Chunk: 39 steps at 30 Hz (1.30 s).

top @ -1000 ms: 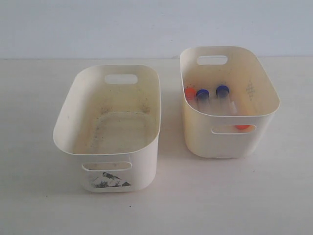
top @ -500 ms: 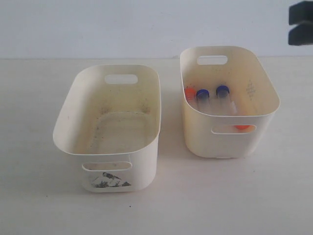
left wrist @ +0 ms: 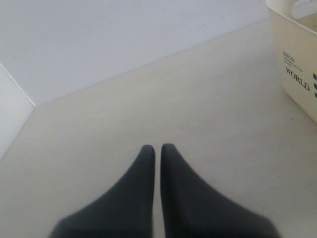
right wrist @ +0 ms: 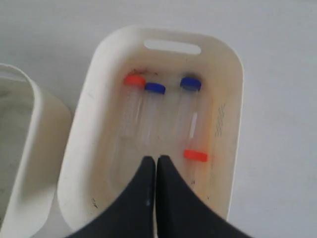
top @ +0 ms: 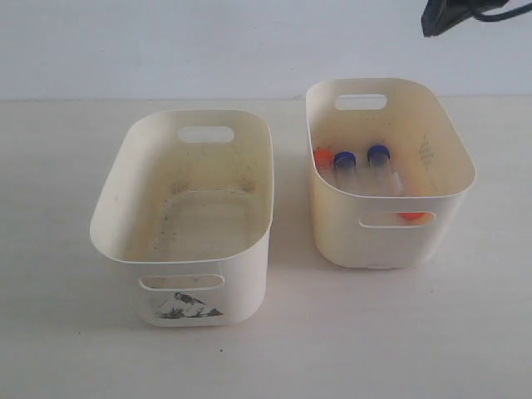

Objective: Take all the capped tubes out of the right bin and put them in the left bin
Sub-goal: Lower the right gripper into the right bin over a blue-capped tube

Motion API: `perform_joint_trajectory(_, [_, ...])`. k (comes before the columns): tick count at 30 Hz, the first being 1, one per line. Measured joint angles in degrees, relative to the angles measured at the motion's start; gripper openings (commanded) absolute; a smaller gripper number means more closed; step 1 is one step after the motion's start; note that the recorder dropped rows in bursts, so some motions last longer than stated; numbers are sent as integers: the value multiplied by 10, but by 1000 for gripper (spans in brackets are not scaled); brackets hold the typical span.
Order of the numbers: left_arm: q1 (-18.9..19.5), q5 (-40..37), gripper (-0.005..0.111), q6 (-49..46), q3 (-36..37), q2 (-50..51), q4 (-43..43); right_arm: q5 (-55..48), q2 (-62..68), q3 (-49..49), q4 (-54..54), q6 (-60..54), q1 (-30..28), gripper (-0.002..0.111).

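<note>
The right bin (top: 453, 162) is a plain-fronted cream bin holding the capped tubes. Two blue caps (top: 344, 158) (top: 378, 153) and an orange cap (top: 322, 155) show over its rim. A second orange cap (top: 413, 217) shows through the front slot. In the right wrist view my right gripper (right wrist: 156, 158) hangs shut and empty above this bin (right wrist: 225, 74), near the orange-capped tube (right wrist: 195, 155). The left bin (top: 125, 191), with a dark sticker, holds no tubes. My left gripper (left wrist: 157, 147) is shut and empty over bare table.
A dark part of my right arm (top: 453, 12) shows at the exterior view's top right corner. The left bin's lettered wall (left wrist: 297, 69) lies at the edge of the left wrist view. A pale wall (top: 166, 41) stands behind the table.
The right arm's dark part came into the exterior view at the top right and shifted left and up. Bins and tubes have not moved.
</note>
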State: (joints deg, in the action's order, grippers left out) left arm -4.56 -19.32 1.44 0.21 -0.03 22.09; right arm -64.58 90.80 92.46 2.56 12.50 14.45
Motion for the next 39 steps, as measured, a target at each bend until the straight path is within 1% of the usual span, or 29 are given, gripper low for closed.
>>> perform_joint_trajectory(3, [0, 0, 4, 0, 0, 0, 0, -37, 66, 58, 1, 1, 1, 0])
perform_joint_trajectory(6, [0, 0, 4, 0, 0, 0, 0, -46, 115, 84, -1, 1, 2, 0])
perform_joint_trajectory(18, [0, 0, 4, 0, 0, 0, 0, -52, 258, 91, -26, 2, 2, 0])
perform_joint_trajectory(26, [0, 0, 4, 0, 0, 0, 0, -52, 306, 91, -26, 2, 0, 0])
perform_joint_trajectory(32, [0, 0, 4, 0, 0, 0, 0, -52, 315, 91, -36, 2, -19, 0])
perform_joint_trajectory(39, [0, 0, 4, 0, 0, 0, 0, -52, 341, 91, -93, 4, -19, 0])
